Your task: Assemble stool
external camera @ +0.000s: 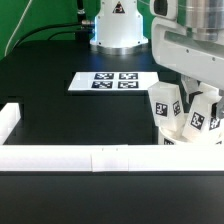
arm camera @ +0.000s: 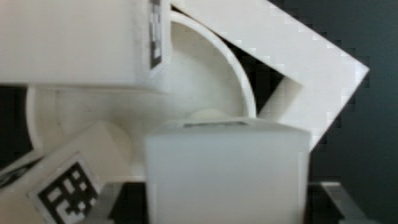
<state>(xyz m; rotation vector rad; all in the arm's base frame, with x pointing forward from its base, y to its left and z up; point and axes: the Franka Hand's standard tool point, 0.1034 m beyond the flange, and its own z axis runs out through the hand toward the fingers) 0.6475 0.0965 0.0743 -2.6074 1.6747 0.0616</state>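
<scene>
two fingers [external camera: 203, 106] of the hand [external camera: 192, 112] narrowly closed around a tagged leg block [external camera: 166, 108]

White robot arm [external camera: 186, 45] in exterior view: smooth, glossy, rounded plastic casing with grey shading at joint near top edge. Boxy white wrist section below. Arm base [external camera: 118, 28] at rear: white, cylindrical, with small black triangular marking on front and silver metal ring below. Black cables discernible at the arm base. Gripper fingers not clearly distinguishable from surrounding white parts.
</scene>
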